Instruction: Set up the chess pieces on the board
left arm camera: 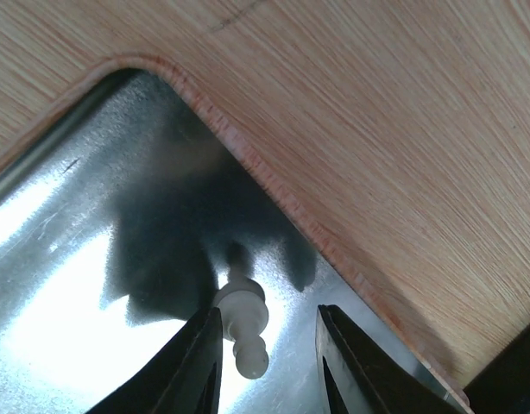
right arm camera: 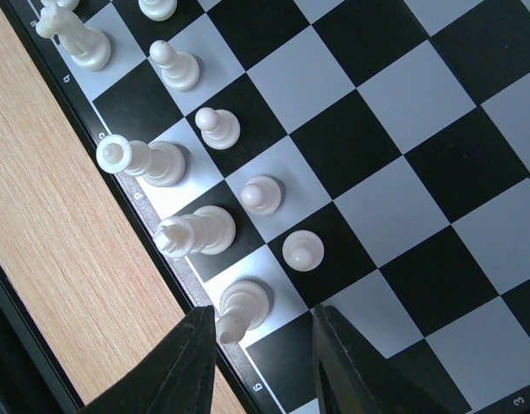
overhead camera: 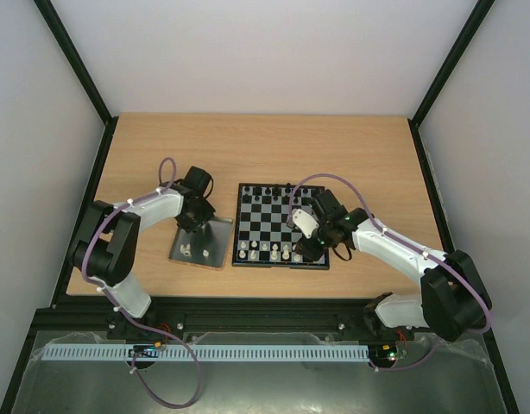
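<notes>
In the left wrist view a small white pawn [left arm camera: 242, 323] stands on a shiny metal tray [left arm camera: 92, 216]. My left gripper [left arm camera: 267, 345] is open around it: the pawn is close against the left finger [left arm camera: 200, 362], and a clear gap separates it from the right finger. My right gripper [right arm camera: 263, 345] hangs open over the near edge of the board [right arm camera: 377, 138]. A white bishop [right arm camera: 243, 306] stands on a light square between its fingers, free of both. Several more white pieces, including a king [right arm camera: 196, 231] and a knight [right arm camera: 75, 39], stand along that edge.
From above, the tray [overhead camera: 215, 235] lies left of the board [overhead camera: 269, 220] and holds a few white pieces [overhead camera: 189, 251]. Black pieces [overhead camera: 274, 191] line the board's far rows. The wooden table [overhead camera: 351, 155] is walled on three sides.
</notes>
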### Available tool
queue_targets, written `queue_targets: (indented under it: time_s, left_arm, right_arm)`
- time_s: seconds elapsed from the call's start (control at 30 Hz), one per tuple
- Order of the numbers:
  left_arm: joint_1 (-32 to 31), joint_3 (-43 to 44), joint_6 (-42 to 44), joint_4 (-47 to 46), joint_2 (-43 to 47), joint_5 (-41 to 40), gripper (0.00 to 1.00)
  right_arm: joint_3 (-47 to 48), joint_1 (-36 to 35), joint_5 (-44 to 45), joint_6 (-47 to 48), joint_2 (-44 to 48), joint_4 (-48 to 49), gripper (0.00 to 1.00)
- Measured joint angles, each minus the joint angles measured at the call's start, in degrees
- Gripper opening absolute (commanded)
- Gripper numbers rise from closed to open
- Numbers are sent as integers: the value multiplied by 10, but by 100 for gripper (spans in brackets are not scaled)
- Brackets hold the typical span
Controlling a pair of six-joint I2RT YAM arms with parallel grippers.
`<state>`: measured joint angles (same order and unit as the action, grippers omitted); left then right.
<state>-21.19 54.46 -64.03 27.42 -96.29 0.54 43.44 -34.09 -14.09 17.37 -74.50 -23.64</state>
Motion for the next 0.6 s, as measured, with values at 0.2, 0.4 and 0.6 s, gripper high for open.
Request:
queue_targets:
  time_s: [0.2,0.4,0.6]
  left_arm:
    - [0,3,17,0,-2,3,32]
    - [0,3,52,9,-2,-8,40]
    - [0,3,125,18,23,-16,42]
  right_arm:
    - [0,0,0,0,0,0,33]
    - [0,0,0,0,0,0,33]
    - [0,0,0,0,-1,0,33]
